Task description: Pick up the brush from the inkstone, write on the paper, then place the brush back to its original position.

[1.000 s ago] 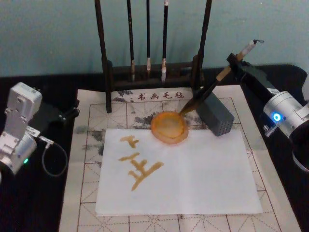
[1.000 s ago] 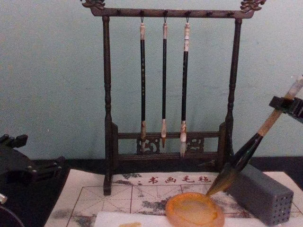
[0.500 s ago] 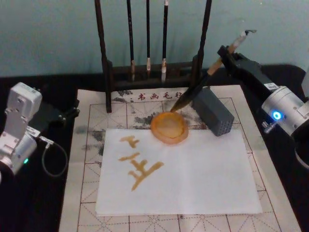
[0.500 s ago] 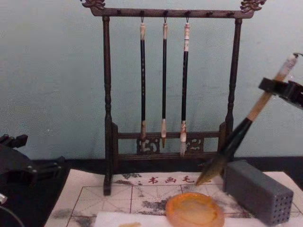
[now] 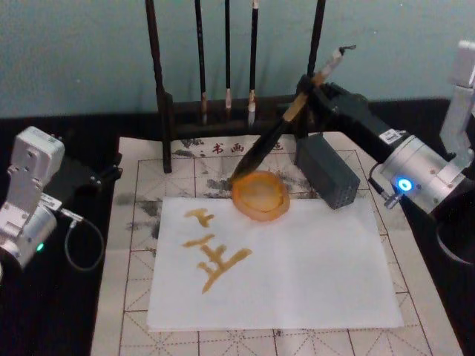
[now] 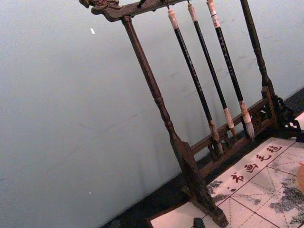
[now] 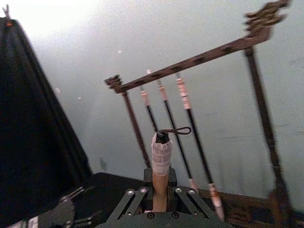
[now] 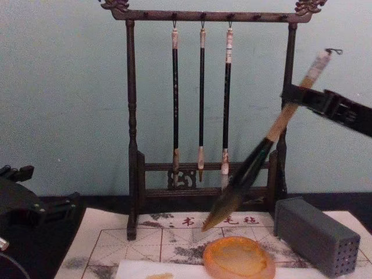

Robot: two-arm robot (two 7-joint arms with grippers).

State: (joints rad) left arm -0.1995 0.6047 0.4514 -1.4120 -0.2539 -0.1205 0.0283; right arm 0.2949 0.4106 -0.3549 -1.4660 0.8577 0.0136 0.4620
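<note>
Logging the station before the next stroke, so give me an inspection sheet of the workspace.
Surface: grid-printed mat on black table; white paper bearing amber strokes.
Job's things: brush tilted, tip raised by the inkstone's far-left rim.
Clutter: grey block beside the inkstone; rack with three thin brushes behind.
Grippers: right gripper shut on the brush handle; left gripper parked at the table's left.
Cables: looped cable by the left arm.
Surroundings: teal wall.

The brush has a tan wooden handle, a glossy black ferrule and dark bristles. The inkstone is smooth, shiny, translucent amber. In front of it lies matt white paper, behind it a dark wooden rack, and beside it a matt grey block.
</note>
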